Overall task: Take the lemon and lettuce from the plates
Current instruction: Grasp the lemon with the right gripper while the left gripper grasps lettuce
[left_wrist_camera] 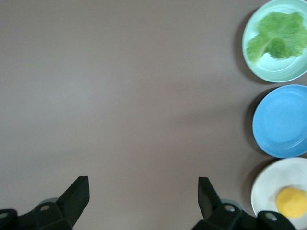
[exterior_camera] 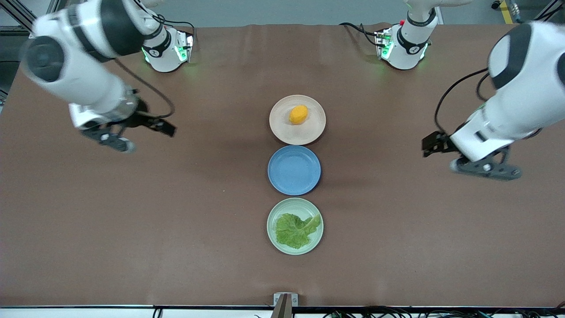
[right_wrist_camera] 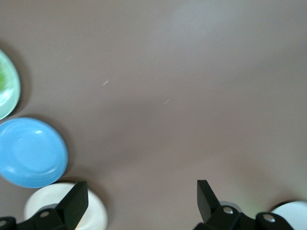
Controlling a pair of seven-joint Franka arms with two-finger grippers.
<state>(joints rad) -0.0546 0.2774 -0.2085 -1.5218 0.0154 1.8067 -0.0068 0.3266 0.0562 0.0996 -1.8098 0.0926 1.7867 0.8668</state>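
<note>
**Both arms raised at the ends of the tabletop, three plates in a row at its middle**

You see three round plates lined up on the brown tabletop (exterior_camera: pixel 132 221), running from the robots' bases toward the front camera. Farthest from that camera is the beige-pink plate (exterior_camera: pixel 309 132), and the lemon (exterior_camera: pixel 299 114) rests on it, a little toward the bases from the plate's centre. Next comes the blue plate (exterior_camera: pixel 294 170), which carries nothing. Nearest the camera is the mint-green plate (exterior_camera: pixel 273 221), with the lettuce (exterior_camera: pixel 295 230) lying flat in it, its paler stem end pointing toward the left arm's end of the tabletop. The plates sit just beside one another, rims close.

You find the right gripper (exterior_camera: pixel 139 137) up over bare tabletop toward the right arm's end, well apart from the plates; its fingers (right_wrist_camera: pixel 74 201) are spread wide and grasp nothing. The left gripper (exterior_camera: pixel 459 157) hangs over bare tabletop toward the left arm's end, also well apart from the plates; its fingers (left_wrist_camera: pixel 76 196) are likewise spread with nothing between them. In the left wrist view you can make out all three plates and both food items beside the gripper.
</note>
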